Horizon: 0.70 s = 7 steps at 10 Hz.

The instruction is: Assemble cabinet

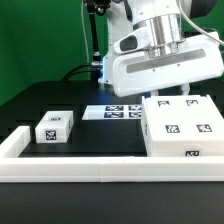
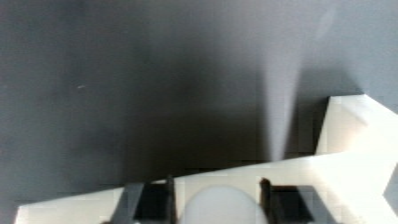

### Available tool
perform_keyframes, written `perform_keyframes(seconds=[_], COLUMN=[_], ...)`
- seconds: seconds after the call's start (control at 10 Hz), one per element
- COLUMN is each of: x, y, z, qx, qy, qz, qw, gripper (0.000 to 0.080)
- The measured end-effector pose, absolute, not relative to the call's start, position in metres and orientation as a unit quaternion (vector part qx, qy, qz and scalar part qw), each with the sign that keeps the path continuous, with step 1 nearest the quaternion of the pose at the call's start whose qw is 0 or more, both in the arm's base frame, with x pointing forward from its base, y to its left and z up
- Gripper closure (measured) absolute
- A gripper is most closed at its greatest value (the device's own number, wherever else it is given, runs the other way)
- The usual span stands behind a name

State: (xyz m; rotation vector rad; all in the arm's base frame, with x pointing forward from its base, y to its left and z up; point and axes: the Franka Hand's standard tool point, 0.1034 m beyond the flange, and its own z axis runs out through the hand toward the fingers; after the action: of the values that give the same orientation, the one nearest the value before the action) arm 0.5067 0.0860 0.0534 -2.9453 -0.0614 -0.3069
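The cabinet (image 1: 180,125), a large white box with black-and-white tags, stands on the black table at the exterior view's right. My gripper (image 1: 160,48) hangs above it, shut on the far end of the box. In the wrist view my gripper (image 2: 219,202) has its dark fingers (image 2: 157,200) on either side of a rounded white piece (image 2: 217,198); more white surface (image 2: 356,140) lies beyond. A small white tagged block (image 1: 55,127) sits at the exterior view's left.
The marker board (image 1: 113,110) lies flat behind the cabinet and the block. A long low white border rail (image 1: 90,172) runs along the front and turns up the exterior view's left side (image 1: 18,142). The arm's base stands at the back.
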Motion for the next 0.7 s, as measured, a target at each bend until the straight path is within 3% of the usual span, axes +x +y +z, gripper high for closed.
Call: perform_keyframes(seconds=[0.2,0.4,0.5,0.7], x=[0.506,0.506,0.510,0.509], y=[0.086,0.080,0.079,0.080], z=[0.053,0.081,0.086,0.083], qx=[-0.991,-0.994,-0.994,-0.994], qy=[-0.021,-0.026,-0.026,-0.026], qz=[-0.100,-0.050,-0.045,-0.044], qw=[0.090,0.093,0.094,0.094], gripper=[0.0580,0.0580,0.0580,0.0580])
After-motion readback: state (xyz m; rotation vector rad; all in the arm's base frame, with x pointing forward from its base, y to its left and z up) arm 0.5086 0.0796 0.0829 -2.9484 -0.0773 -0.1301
